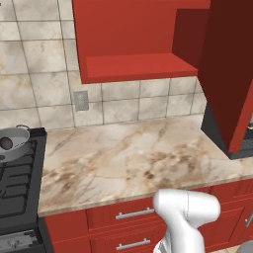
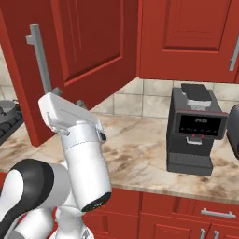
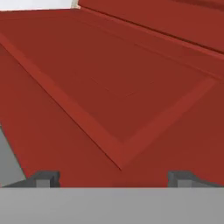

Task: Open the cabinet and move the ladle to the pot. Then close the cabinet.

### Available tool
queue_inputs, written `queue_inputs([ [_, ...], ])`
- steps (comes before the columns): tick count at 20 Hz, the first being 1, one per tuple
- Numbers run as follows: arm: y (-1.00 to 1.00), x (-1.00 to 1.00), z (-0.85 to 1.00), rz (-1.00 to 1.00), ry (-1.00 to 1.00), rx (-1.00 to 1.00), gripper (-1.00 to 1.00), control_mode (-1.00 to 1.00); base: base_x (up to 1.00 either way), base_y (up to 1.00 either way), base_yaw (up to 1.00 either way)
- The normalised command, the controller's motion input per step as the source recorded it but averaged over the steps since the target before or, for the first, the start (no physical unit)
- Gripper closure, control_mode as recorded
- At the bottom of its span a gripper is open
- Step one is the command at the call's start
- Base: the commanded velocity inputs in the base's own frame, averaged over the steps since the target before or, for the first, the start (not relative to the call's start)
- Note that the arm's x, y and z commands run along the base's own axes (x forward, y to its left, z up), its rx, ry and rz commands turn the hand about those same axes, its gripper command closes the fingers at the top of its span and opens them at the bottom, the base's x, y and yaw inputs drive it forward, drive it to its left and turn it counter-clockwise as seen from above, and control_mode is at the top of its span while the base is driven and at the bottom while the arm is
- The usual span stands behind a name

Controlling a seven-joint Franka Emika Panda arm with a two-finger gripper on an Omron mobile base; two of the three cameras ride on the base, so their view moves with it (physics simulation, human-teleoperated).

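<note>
Cabinet (image 1: 148, 59) door (image 2: 88, 51) stood swung wide open, its silver bar handle (image 2: 41, 60) facing the arm. Cabinet shelf (image 1: 138, 66) was visible. Ladle (image 1: 6, 143) lay inside the pot (image 1: 15, 141) on the stove (image 1: 17, 188), left of the marble desk (image 1: 128, 158). End effector (image 3: 113, 179) sat close against the door's recessed panel, fingertips (image 3: 43, 178) well apart, gripping nothing. Coffee machine (image 2: 193, 130) stood on the desk to the right.

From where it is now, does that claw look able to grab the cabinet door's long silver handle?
Probably yes. The claw is open, close against the open door, and the handle stands just beside the hand with nothing between them.
</note>
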Motion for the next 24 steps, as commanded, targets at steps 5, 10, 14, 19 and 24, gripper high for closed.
queue_inputs([
  [5, 1.0, 0.32, 0.04, 0.03, -0.01, -0.01, -1.0, -1.0, 0.0, 0.0, 0.0],
  [10, 1.0, 0.45, 0.0, 0.04, 0.0, -0.01, -1.0, -1.0, 0.0, 0.0, 0.0],
  [14, 1.0, 0.67, 0.0, 0.03, 0.0, 0.0, -1.0, -1.0, 0.0, 0.0, 0.0],
  [19, 0.97, 0.96, 0.0, 0.02, 0.0, 0.0, -1.0, -1.0, 0.0, 0.0, 0.0],
  [24, 0.62, 1.0, 0.0, 0.0, 0.02, 0.0, -1.0, -1.0, 0.0, 0.0, 0.0],
])
